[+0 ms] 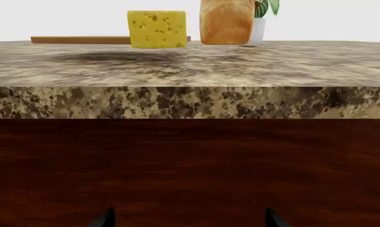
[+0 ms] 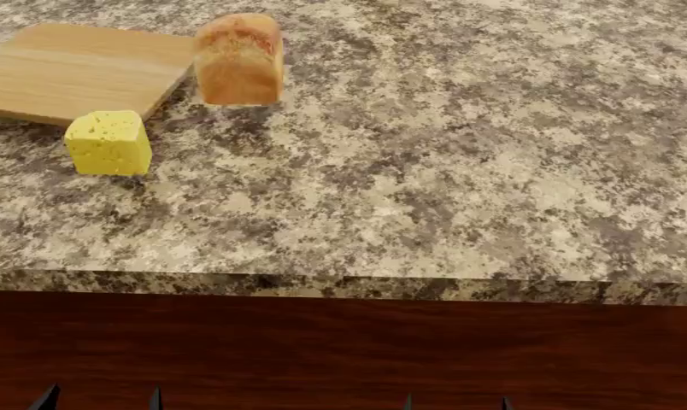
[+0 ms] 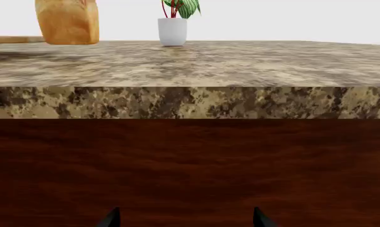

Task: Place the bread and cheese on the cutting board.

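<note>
Head view shows nothing of the task done yet, by my reading. Largest is the granite countertop (image 2: 458, 154), carrying all three task items at its far left. The cutting board (image 2: 76, 73) lies flat there with nothing on it. The bread (image 2: 240, 60) stands upright on the stone just beside the board's right edge, off the wood. The cheese (image 2: 108, 142) sits on the stone just in front of the board's near corner, also off it. Both placements remain. The left gripper (image 2: 98, 399) and right gripper (image 2: 455, 401) hang low before the dark wood cabinet front (image 2: 343, 342), below counter level, fingertips spread apart and holding nothing, well apart from either food.
</note>
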Robot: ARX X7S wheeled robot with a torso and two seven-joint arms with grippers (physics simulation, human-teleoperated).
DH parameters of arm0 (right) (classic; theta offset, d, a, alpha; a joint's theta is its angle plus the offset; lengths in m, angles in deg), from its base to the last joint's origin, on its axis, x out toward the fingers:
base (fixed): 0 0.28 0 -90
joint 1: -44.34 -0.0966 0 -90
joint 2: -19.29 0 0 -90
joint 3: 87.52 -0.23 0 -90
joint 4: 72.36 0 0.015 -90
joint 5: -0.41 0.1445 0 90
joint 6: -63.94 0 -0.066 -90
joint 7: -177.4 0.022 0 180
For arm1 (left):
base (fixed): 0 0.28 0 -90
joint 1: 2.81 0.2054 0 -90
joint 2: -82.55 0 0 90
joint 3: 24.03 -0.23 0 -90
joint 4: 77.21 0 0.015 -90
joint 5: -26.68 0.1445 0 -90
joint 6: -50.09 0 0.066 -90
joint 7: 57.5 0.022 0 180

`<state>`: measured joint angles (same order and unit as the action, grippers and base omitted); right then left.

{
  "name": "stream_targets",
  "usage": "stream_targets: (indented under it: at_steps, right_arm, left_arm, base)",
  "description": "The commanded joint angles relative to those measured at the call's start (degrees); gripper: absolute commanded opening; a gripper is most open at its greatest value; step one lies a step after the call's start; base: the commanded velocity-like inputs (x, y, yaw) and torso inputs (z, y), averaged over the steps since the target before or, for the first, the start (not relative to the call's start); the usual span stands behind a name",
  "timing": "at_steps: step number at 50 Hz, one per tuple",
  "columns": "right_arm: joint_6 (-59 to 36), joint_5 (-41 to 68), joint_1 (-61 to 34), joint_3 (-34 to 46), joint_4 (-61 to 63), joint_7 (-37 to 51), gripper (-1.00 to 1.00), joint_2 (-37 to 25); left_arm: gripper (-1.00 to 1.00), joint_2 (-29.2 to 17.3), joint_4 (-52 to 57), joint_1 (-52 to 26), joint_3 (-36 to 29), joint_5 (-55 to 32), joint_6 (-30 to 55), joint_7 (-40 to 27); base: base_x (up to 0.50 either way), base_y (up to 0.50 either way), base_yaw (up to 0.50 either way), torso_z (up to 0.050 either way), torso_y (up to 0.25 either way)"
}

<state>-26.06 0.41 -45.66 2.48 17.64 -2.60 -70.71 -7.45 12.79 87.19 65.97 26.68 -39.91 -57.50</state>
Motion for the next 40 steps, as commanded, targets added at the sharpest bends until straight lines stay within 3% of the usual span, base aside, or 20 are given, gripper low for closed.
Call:
stream_targets:
  at_steps: [1, 13, 15, 16, 19, 25, 40]
  right_arm:
    - [0.00, 0.54, 0.00, 0.00, 0.00, 0.72, 1.00, -0.54]
    - [1.14, 2.86, -0.32, 3.22, -1.58, 3.23, 1.00, -2.75]
    - [-2.10, 1.49, -0.47, 4.10, 0.87, 4.12, 1.00, -3.20]
    - [-3.74, 1.80, -0.43, 4.00, 3.65, 3.98, 1.00, -3.68]
    - [-10.61, 0.68, -1.36, 4.12, 11.84, 4.51, 1.00, -5.09]
    - [-15.52, 1.72, -3.95, 2.85, 18.84, 4.58, 1.00, -6.67]
    - [-20.58, 4.71, -7.96, 1.49, 24.60, 4.84, 1.00, -8.01]
  left_arm:
    - [1.00, -0.57, 0.00, 0.00, -0.64, -0.56, 0.00, -0.64]
    - [1.00, -3.01, -0.56, 0.43, -2.88, -4.06, -3.97, -0.95]
    - [1.00, -3.11, -0.05, 0.24, -2.89, -5.78, -3.91, -0.29]
    - [1.00, -3.32, 0.16, 0.28, -3.77, -2.44, -6.61, -1.90]
    - [1.00, -3.42, 7.41, -1.31, -2.54, -5.97, 1.50, -2.69]
    - [1.00, -4.07, 14.94, -5.34, -1.10, -9.91, 9.84, -4.45]
    - [1.00, -6.14, 18.23, -10.83, -0.25, -10.86, 13.04, -7.50]
  base:
    - [0.00, 0.00, 0.00, 0.000, 0.000]
    - [0.00, 0.00, 0.00, 0.007, 0.000]
    - [0.00, 0.00, 0.00, 0.050, 0.000]
    - [0.00, 0.00, 0.00, 0.050, 0.000]
    - [0.00, 0.00, 0.00, 0.050, 0.000]
    - [0.00, 0.00, 0.00, 0.050, 0.000]
    - [0.00, 0.00, 0.00, 0.050, 0.000]
